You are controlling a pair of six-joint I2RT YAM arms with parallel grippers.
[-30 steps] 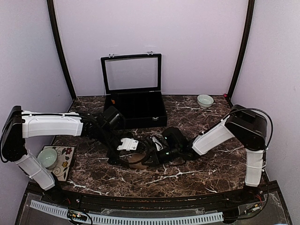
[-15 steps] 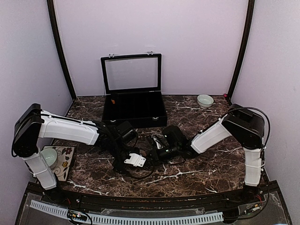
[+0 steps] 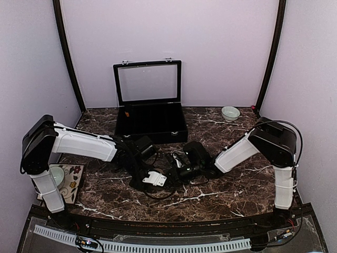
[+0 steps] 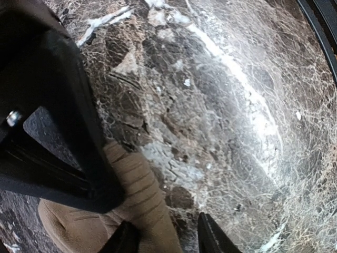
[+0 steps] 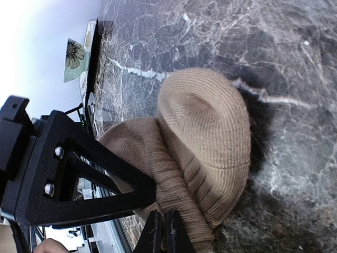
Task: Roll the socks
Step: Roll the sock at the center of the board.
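I am rolling the ribbed tan-brown fabric sock (image 5: 205, 137), lying mid-way across the dark marble counter (image 3: 221, 195). My right hand (image 5: 162, 232), at its 3 o'clock, is pinching it closed. My left hand (image 4: 166, 240), at 9 o'clock, is straddling it, jaws apart. Next, I judge: clamp left, then tuck.

A dark brown, white-veined marble counter (image 3: 231, 184) is seen. At its back a black display case (image 3: 152, 126) is set, its glass-paned lid (image 3: 148, 83) raised upright. A small pale green bowl (image 3: 230, 113) is placed near the back right corner. A second pale bowl (image 3: 52, 176) is carried on a flower-patterned tile (image 3: 72, 182) at the near left.
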